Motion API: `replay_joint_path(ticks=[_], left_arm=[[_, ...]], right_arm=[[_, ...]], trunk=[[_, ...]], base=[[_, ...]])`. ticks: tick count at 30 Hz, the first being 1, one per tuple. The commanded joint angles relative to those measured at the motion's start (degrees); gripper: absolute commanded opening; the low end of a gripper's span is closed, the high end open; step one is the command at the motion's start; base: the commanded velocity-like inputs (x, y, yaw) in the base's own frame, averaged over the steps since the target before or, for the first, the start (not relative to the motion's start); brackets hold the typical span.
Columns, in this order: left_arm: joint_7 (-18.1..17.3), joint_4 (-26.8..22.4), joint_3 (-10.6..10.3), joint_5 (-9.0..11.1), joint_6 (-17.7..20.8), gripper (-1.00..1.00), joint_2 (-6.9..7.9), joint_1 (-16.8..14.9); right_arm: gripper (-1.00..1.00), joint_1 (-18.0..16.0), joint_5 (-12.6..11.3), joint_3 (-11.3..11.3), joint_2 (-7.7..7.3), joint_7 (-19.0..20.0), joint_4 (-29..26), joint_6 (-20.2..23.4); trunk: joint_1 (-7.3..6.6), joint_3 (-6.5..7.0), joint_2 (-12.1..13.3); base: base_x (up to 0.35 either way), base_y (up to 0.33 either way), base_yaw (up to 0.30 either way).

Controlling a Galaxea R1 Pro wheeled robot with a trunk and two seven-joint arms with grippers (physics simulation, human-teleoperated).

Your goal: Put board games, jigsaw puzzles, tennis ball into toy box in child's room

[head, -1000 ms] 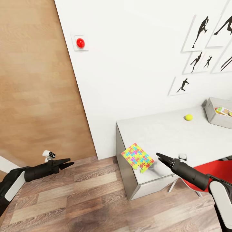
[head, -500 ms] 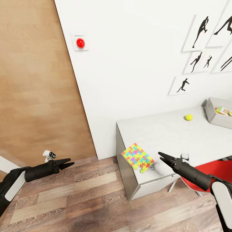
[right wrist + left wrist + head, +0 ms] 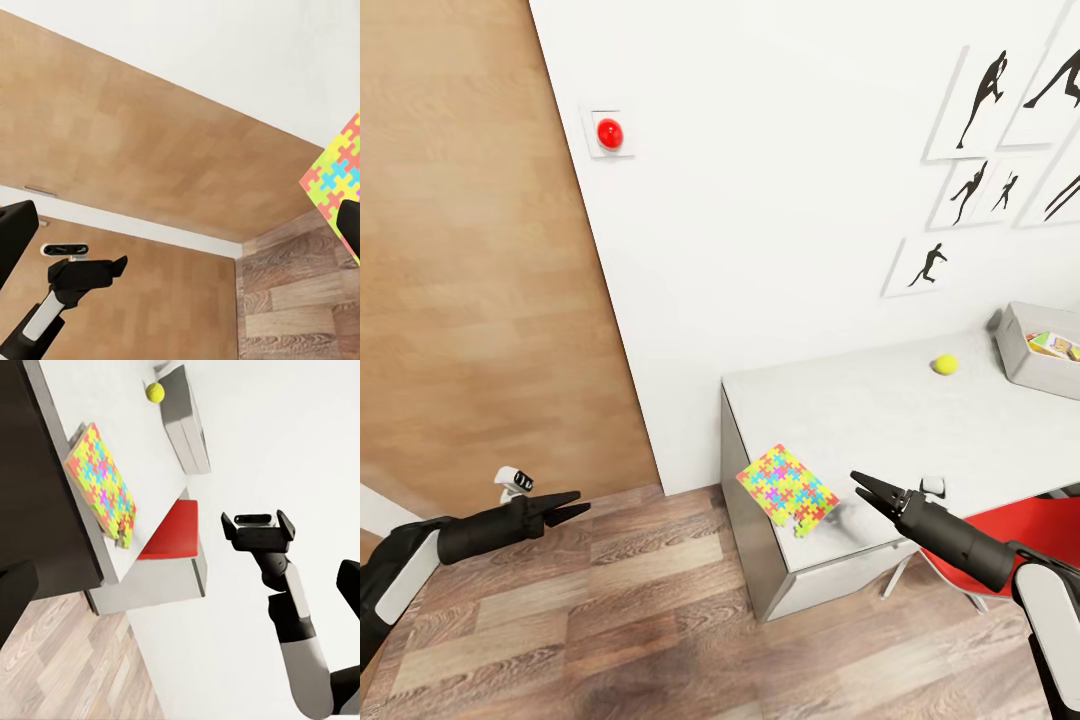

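A multicoloured jigsaw puzzle (image 3: 787, 488) (image 3: 101, 484) (image 3: 337, 184) lies on the near corner of the pale grey table (image 3: 880, 420), overhanging its edge. My right gripper (image 3: 855, 484) (image 3: 259, 520) hovers open just to the right of it, fingers pointing at it and not touching. The tennis ball (image 3: 945, 364) (image 3: 154, 391) rests further back, near the light-grey toy box (image 3: 1020, 365) (image 3: 184, 427), which holds a colourful printed box (image 3: 1054, 345) that may be a board game. My left gripper (image 3: 582, 502) is open and empty above the floor, far to the left. The bed is out of view.
A red chair (image 3: 1000, 530) (image 3: 172, 532) is tucked under the table beside my right arm. A wooden door (image 3: 480, 250) fills the left, and a white wall with a red button (image 3: 609, 132) and framed silhouettes (image 3: 980, 150) stands behind the table. Wood floor (image 3: 610, 610) lies between the arms.
My right gripper has drawn back slightly to the right, away from the puzzle. The left arm and the objects have stayed put.
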Motion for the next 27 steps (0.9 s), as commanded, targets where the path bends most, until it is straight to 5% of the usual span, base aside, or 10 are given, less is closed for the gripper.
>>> replay_joint_path(ticks=[1, 8, 17, 27], left_arm=[[-0.01, 0.02, -0.18, 0.37, 0.51, 1.00, 0.06, -0.05], [0.16, 0.02, -0.18, 0.37, 0.50, 1.00, 0.06, -0.02], [0.11, 0.01, -0.23, 0.13, 0.50, 1.00, 0.06, -0.05], [-0.19, 0.02, -0.20, 0.19, 0.50, 1.00, 0.06, -0.05]], right_arm=[[1.00, -0.05, 0.19, -0.08, 0.01, 0.28, -0.01, 0.30], [1.00, -0.05, 0.19, -0.23, 0.01, 0.28, -0.02, 0.37], [1.00, -0.05, 0.13, 0.24, 0.26, 0.23, -0.10, 0.31], [1.00, -0.05, 0.22, 0.49, 2.16, 0.09, -0.12, 0.30]], trunk=[[0.03, -0.10, -0.10], [0.03, -0.09, -0.10], [0.03, 0.27, -0.10], [0.03, 1.04, -0.10]], base=[[0.000, 0.000, 0.000], [0.019, 0.000, -0.017], [0.259, 0.000, -0.185], [0.125, -0.060, -0.129]])
